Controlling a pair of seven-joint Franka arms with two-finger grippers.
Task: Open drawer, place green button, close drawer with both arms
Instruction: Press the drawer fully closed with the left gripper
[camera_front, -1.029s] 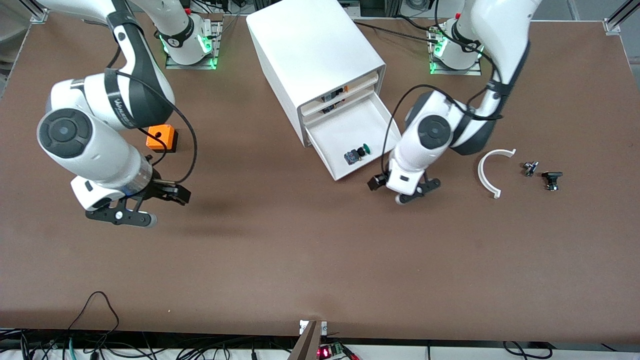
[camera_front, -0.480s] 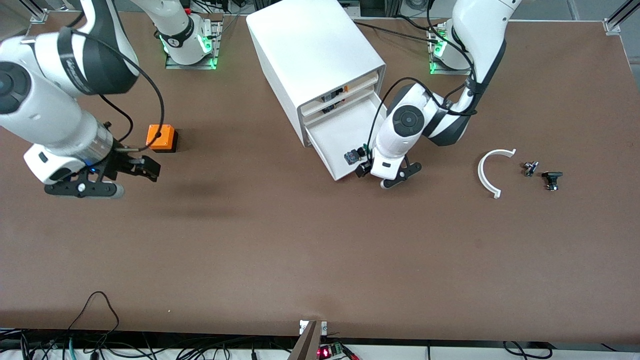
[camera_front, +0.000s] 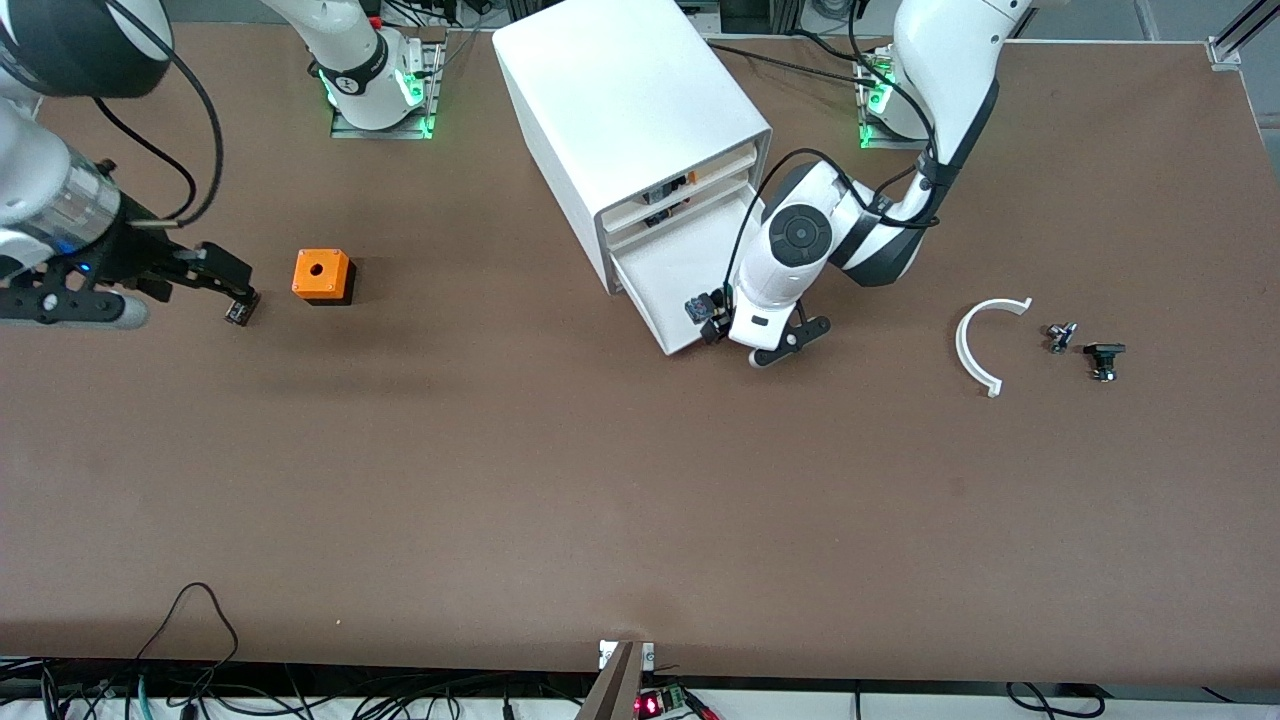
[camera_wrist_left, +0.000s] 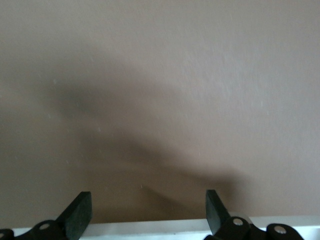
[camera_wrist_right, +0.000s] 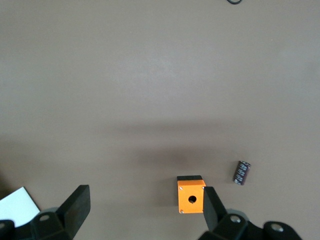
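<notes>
The bottom drawer (camera_front: 672, 268) of the white cabinet (camera_front: 620, 100) stands pulled out. The button (camera_front: 698, 308) lies in it near the front rim. Only its dark body end shows, because the left wrist hides the green cap. My left gripper (camera_front: 790, 342) is open and empty, low over the table just in front of the drawer's front rim. In the left wrist view (camera_wrist_left: 146, 212) the white rim (camera_wrist_left: 150, 227) lies between its fingers. My right gripper (camera_front: 70, 305) is open and empty, up in the air at the right arm's end of the table (camera_wrist_right: 145, 210).
An orange cube with a round hole (camera_front: 322, 275) sits between the right gripper and the cabinet and shows in the right wrist view (camera_wrist_right: 191, 195), with a small dark cylinder (camera_wrist_right: 242, 172) beside it. A white curved piece (camera_front: 975, 340) and two small dark parts (camera_front: 1103, 358) lie toward the left arm's end.
My left gripper moved from the open table up to the drawer's front rim and now covers the button's green cap. My right arm lifted and swung away toward its end of the table.
</notes>
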